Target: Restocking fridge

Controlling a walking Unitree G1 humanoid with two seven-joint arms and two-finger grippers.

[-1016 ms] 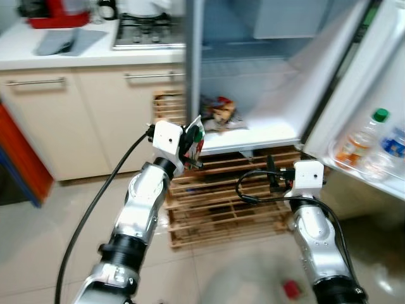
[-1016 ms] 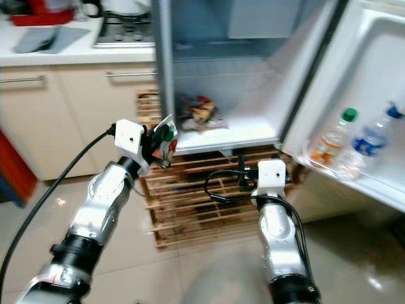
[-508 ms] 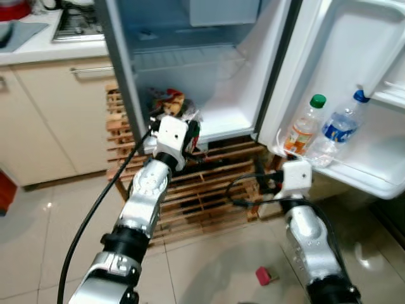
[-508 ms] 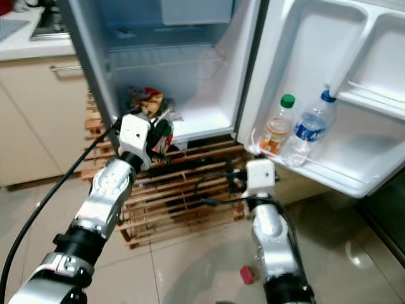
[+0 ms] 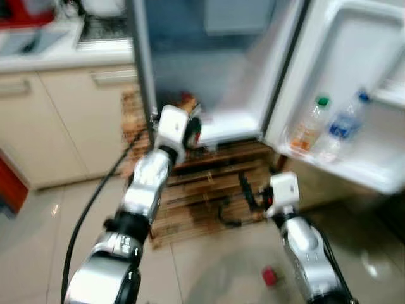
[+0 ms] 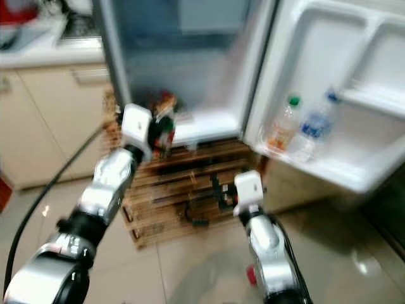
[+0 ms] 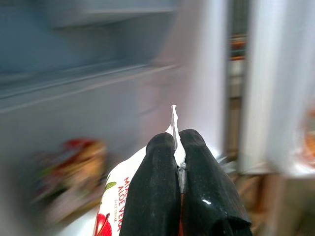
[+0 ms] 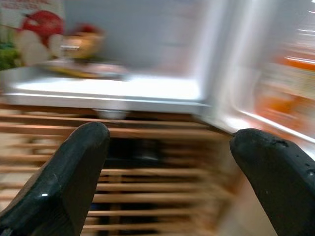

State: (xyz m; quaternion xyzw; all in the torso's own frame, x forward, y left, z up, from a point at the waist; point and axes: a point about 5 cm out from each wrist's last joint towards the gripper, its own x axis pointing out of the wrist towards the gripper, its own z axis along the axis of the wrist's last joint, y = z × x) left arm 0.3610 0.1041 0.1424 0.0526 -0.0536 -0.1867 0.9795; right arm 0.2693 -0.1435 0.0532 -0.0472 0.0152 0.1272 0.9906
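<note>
I'm seeing my left gripper (image 7: 177,147) pinching an aloe vera drink pouch (image 7: 115,206) at the open fridge (image 5: 234,120) floor edge, at 11 o'clock. My right gripper (image 8: 167,162) is hanging spread and empty over the wooden pallet (image 5: 209,190). Two bottles (image 5: 326,126) are standing in the door shelf at 2 o'clock. A small red thing (image 5: 270,276) is lying on the tiles. The wrist camera is catching blurred packets (image 7: 69,172) inside.
</note>
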